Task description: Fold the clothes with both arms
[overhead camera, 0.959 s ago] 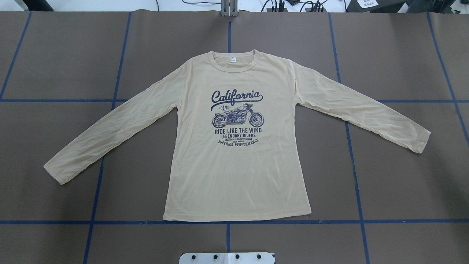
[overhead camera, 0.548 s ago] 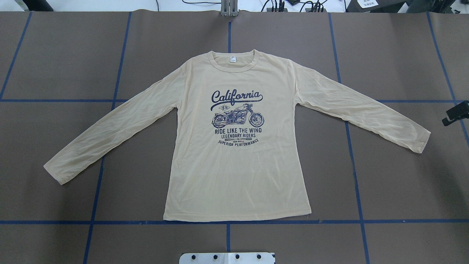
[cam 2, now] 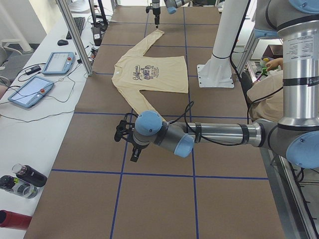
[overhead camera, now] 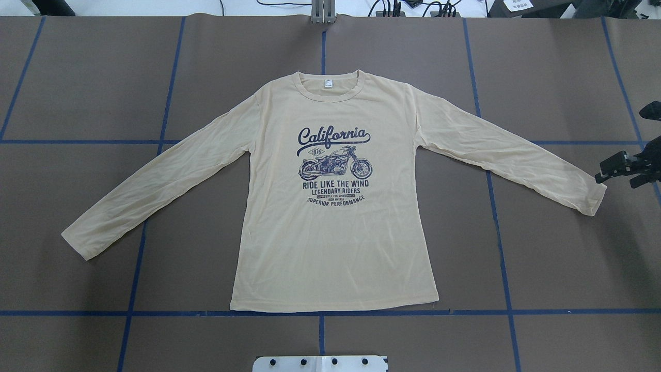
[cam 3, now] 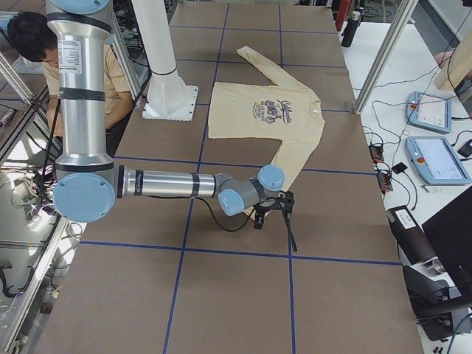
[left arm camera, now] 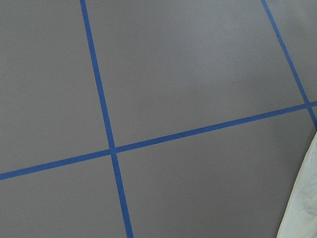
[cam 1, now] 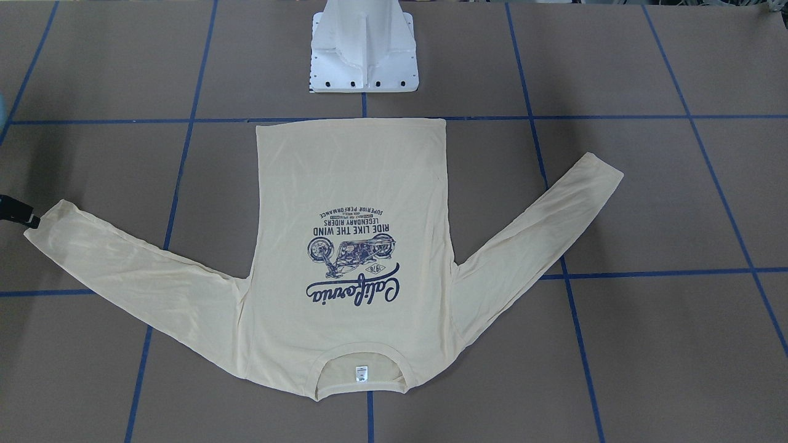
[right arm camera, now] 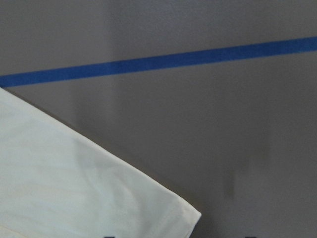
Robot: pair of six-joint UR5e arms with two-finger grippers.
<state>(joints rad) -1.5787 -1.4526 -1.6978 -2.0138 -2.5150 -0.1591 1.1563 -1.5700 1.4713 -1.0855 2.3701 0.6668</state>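
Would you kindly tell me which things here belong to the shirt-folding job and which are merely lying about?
For the job: shirt; left claw; right claw.
Lying about: bottles; tablets.

- I see a brown table [overhead camera: 77,77] gridded with blue tape [overhead camera: 77,313].
- White pedestal [cam 1: 363,55] at the middle of one long edge.
- Two pendants [cam 2: 59,62] and bottles [cam 2: 30,175] on the side bench [cam 2: 30,124].
- A seated person [cam 2: 266,99] beyond that edge.
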